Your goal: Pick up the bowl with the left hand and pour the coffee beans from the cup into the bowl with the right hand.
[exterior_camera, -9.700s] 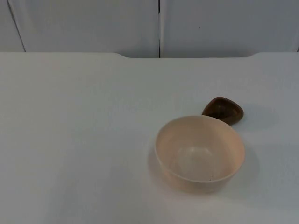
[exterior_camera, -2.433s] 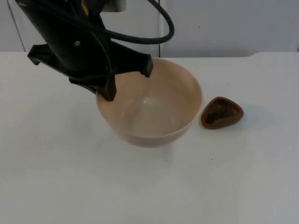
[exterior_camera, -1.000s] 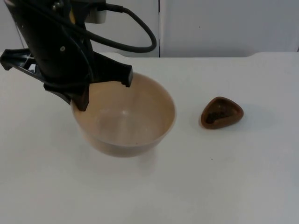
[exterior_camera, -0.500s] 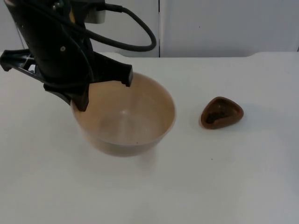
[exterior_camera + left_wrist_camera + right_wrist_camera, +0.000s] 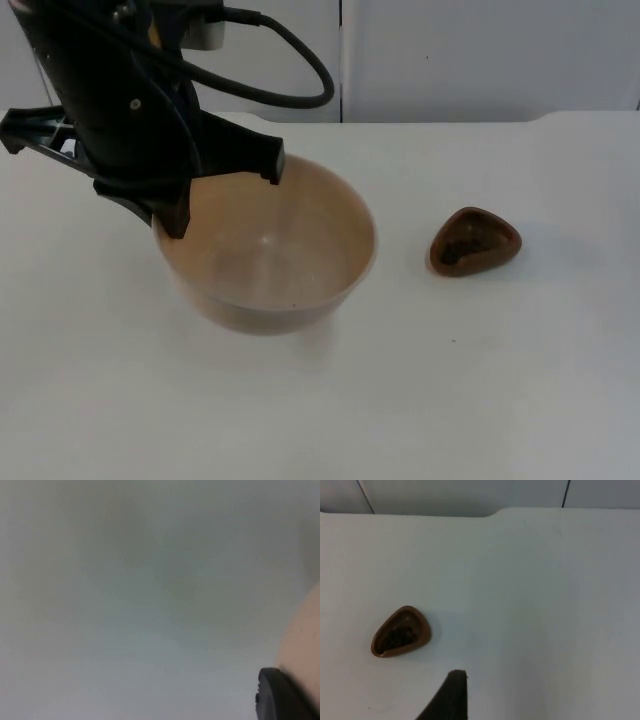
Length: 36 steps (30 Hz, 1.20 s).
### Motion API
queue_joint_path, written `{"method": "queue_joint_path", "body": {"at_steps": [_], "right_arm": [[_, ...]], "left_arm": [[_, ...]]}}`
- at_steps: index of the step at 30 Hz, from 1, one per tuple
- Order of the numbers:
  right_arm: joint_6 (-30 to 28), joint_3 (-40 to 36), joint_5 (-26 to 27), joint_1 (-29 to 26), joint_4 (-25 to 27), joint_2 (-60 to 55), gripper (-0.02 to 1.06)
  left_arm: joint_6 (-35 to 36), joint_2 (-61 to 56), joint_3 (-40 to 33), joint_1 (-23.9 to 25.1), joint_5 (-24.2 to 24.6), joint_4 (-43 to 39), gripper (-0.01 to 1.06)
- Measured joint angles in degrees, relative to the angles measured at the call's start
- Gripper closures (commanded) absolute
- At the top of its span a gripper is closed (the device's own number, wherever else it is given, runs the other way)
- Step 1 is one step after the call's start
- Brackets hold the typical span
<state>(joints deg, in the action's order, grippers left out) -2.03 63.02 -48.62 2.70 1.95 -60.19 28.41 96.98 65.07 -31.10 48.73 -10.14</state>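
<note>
Plainly beige round bowl (image 5: 270,250), lifted

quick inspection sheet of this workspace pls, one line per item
surface: white table top, a tiny dark speck near the cup
job's things: beige round bowl lifted, tilted, almost empty; small brown teardrop-shaped cup holding dark coffee beans, standing apart from the bowl
clutter: nothing seen
grippers: left gripper clamped on the bowl's rim; right gripper waits back from the cup
cables: left out, robot's own
surroundings: grey partition wall behind the table

The white table (image 5: 480,380) carries a brown cup (image 5: 475,241).
</note>
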Motion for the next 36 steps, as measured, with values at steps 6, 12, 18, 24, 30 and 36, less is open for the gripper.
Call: {"method": "queue_joint_path", "body": {"at_steps": [6,12,18,24,30,36], "right_arm": [[-0.32,4.10,0.00,0.00,0.00,-6.14,0.01],[-0.61,8.02,-0.89,0.00,0.13,-11.05,0.01],[-3.76,12.78,-3.18,0.00,4.24,-16.78,0.01],[-4.42,19.87,-9.28,3.39,3.99,-24.58,0.01],[-4.63,25.36,-10.89,10.89,-1.59,-31.47,0.01],[-4.63,30.74,-13.00,14.80,-3.04,-38.24,0.01]], "left_arm": [[0.00,0.00,0.00,0.00,0.00,0.00,1.05],[0.00,0.00,0.00,0.00,0.00,0.00,1.05],[0.00,0.00,0.00,0.00,0.00,0.00,1.05],[0.00,0.00,0.00,0.00,0.00,0.00,1.05],[0.09,0.00,0.00,0.00,0.00,0.00,1.05],[0.09,0.00,0.00,0.00,0.00,0.00,1.05]]}}
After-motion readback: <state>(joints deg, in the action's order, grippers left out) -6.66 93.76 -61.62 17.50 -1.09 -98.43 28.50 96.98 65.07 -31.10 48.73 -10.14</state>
